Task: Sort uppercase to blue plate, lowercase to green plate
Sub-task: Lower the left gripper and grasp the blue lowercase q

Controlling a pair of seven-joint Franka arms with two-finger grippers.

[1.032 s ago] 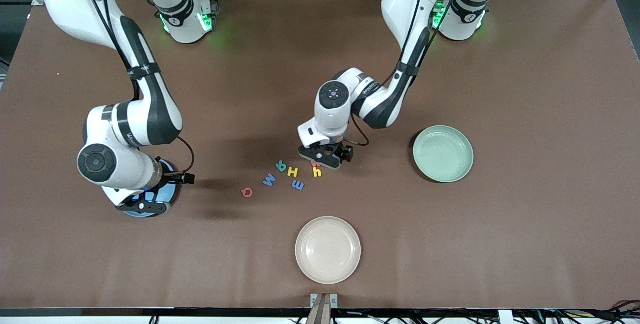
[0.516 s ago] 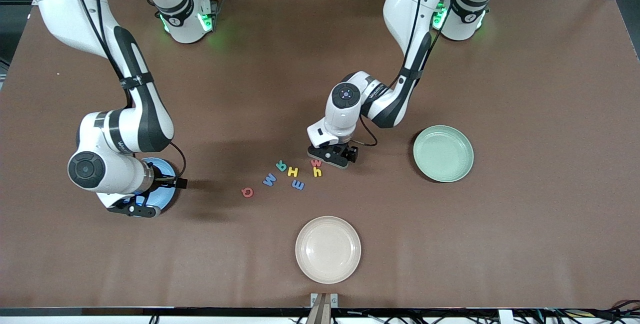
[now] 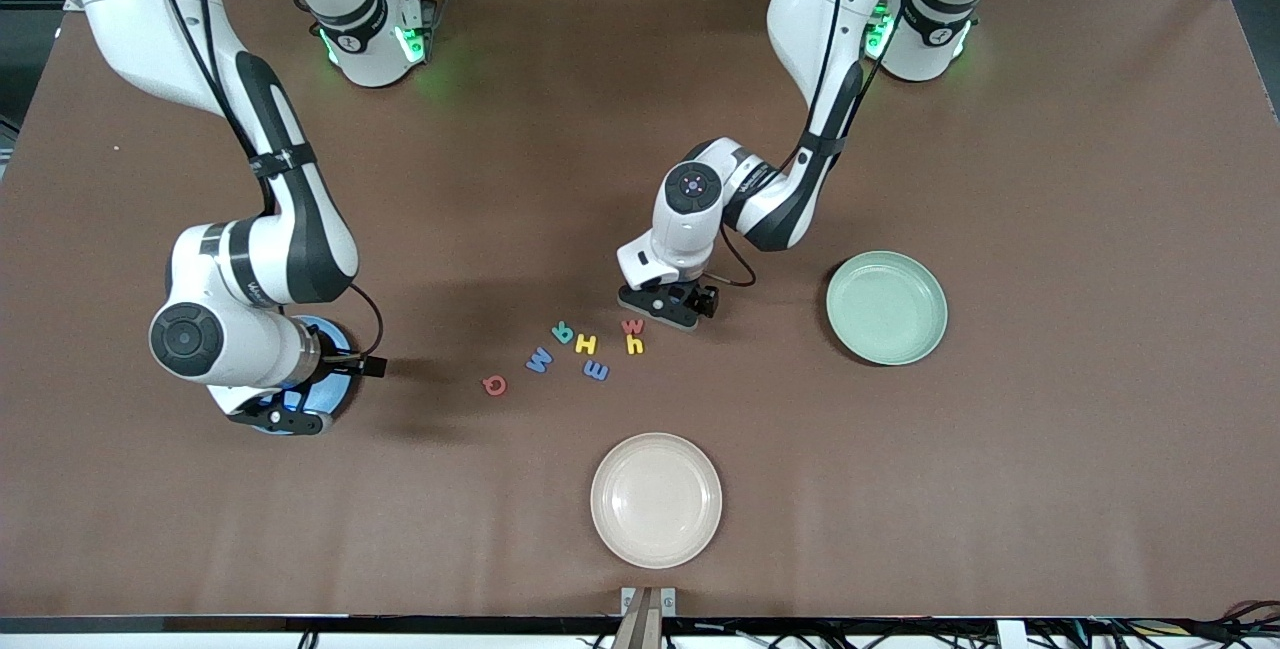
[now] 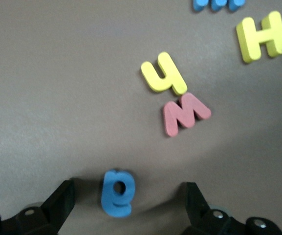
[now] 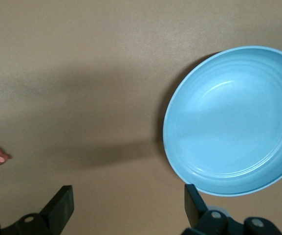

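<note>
Brown tabletop carries the blue a (image 4: 116, 193), lying between the wide-open fingers (image 4: 60, 203) of the left gripper (image 4: 126, 205), untouched, beside the red w (image 4: 185, 113) and yellow h (image 4: 163, 74). Over the blue plate (image 5: 236, 120), the right gripper (image 5: 126, 208) hangs with fingers spread, holding nothing.

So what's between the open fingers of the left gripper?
The blue a lies on the table between the left gripper's open fingers, touching neither. The left wrist view shows it; the front view hides it under the gripper.

A round cream plate (image 3: 655, 500) rests on the brown table (image 3: 1050, 449), near the table's front-camera edge.
</note>
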